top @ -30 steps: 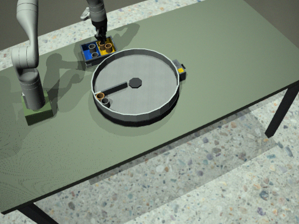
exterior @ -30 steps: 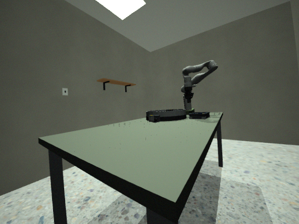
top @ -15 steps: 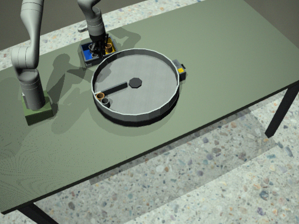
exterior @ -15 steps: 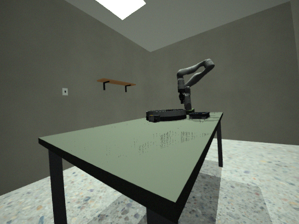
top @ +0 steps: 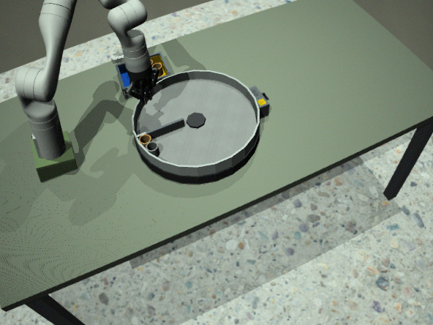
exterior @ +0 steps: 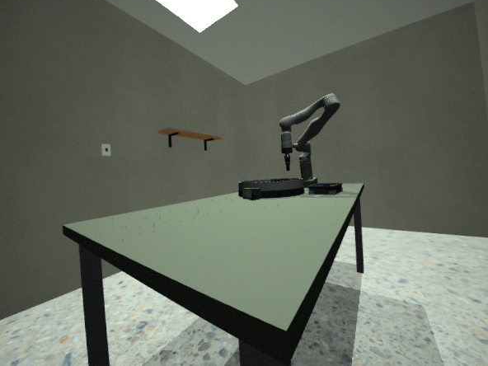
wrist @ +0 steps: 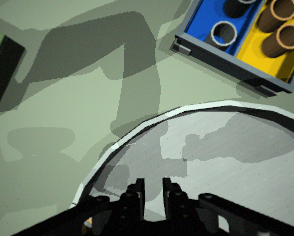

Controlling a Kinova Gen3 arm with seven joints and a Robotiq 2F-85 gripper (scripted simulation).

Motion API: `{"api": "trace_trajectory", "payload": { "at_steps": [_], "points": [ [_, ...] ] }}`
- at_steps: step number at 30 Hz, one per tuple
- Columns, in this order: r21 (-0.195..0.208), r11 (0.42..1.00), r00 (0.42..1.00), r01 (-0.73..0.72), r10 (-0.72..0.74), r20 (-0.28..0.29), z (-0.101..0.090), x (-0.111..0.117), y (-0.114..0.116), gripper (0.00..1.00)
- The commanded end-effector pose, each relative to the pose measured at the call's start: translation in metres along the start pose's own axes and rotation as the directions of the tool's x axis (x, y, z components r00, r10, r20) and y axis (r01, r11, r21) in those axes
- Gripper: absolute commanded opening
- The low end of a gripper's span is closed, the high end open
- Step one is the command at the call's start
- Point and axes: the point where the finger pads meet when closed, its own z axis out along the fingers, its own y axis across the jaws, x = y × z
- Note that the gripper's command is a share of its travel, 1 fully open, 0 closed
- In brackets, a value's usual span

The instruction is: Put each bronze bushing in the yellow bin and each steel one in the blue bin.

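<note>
My gripper [top: 146, 100] [exterior: 288, 168] [wrist: 153, 188] is open by a narrow gap and empty, high above the rim side of the turntable [top: 219, 99] [exterior: 276, 188] [wrist: 230, 145] nearest the bins. On the turntable a bronze bushing [top: 145, 139] stands by the outer wall against the bar, with a steel bushing [top: 152, 148] beside it. The yellow bin [top: 165, 66] [wrist: 248, 56] holds two bronze bushings, one nearer [wrist: 276, 46] and one farther [wrist: 276, 16]. The blue bin [top: 126, 80] [wrist: 202, 25] holds two steel bushings, one whole [wrist: 223, 35] and one cut by the view's edge [wrist: 240, 7].
A dark bar [top: 166, 127] reaches from the turntable's wall toward its hub [top: 196, 120]. The raised wall rings the turntable. A grey box with a yellow patch [top: 261, 102] [exterior: 251, 194] sits at its right side. The arm's green base block [top: 56, 166] stands left of the turntable.
</note>
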Motion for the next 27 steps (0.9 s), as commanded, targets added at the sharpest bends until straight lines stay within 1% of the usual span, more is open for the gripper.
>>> {"api": "trace_trajectory", "payload": {
  "at_steps": [1,3,6,11,24,27],
  "points": [
    [-0.005,0.996,0.996,-0.085,0.085,-0.004,0.000,-0.021,-0.019,0.18],
    [-0.005,0.989,0.989,-0.147,0.147,-0.004,0.001,-0.036,-0.036,0.18],
    [-0.005,0.989,0.989,-0.147,0.147,-0.004,0.001,-0.036,-0.036,0.18],
    [-0.004,0.955,0.955,-0.297,0.297,-0.005,0.004,-0.073,-0.078,0.18],
    [-0.004,0.954,0.954,-0.299,0.299,-0.005,0.004,-0.073,-0.078,0.18],
    [-0.004,0.955,0.955,-0.296,0.296,-0.005,0.013,-0.073,-0.078,0.18]
  ]
}}
